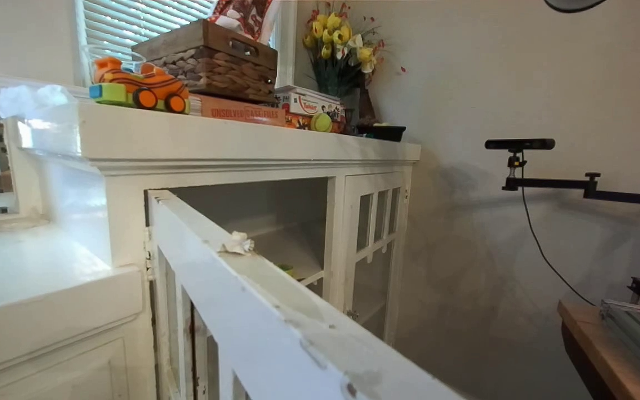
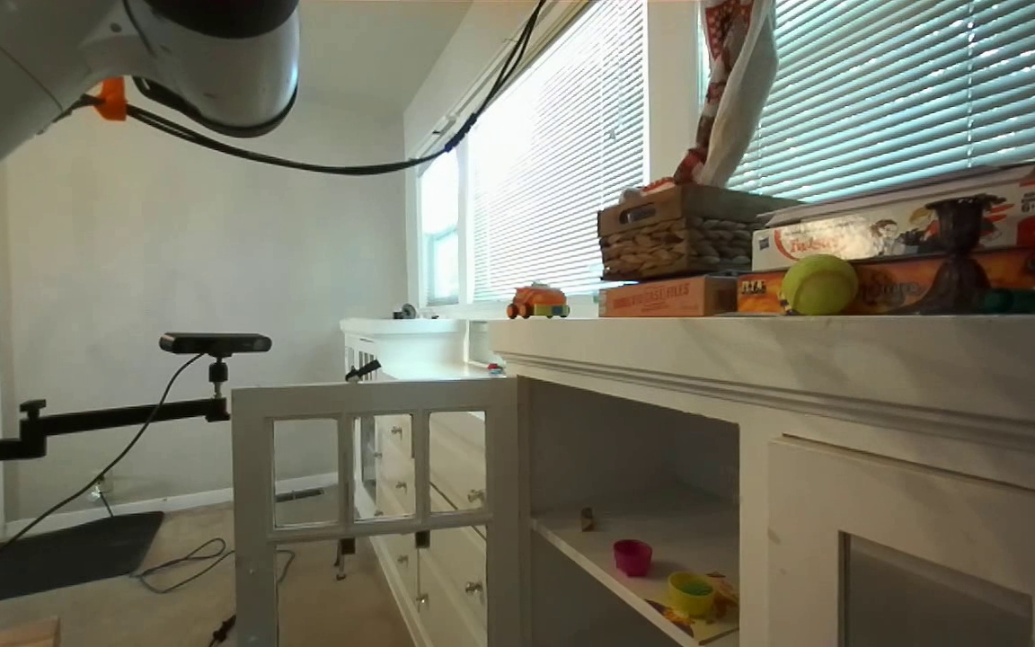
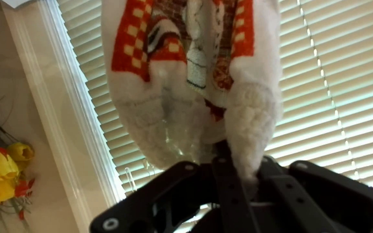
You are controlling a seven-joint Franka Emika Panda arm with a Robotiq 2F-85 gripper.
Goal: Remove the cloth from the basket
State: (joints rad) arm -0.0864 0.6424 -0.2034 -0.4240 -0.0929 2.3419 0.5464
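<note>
In wrist view only | jaws pinching cloth (image 3: 196,71) | in both exterior views | cloth's end seemingly inside basket (image 2: 681,238)

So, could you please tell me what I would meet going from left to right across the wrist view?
Yellow flowers, the slanting pale window frame, the cloth, then the beaded cord.

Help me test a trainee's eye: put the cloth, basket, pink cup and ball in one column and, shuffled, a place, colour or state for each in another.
1 cloth
2 basket
3 pink cup
4 ball

A on the shelf
B yellow-green
C held by the gripper
D brown, woven

Pairs: 1-C, 2-D, 3-A, 4-B
</note>
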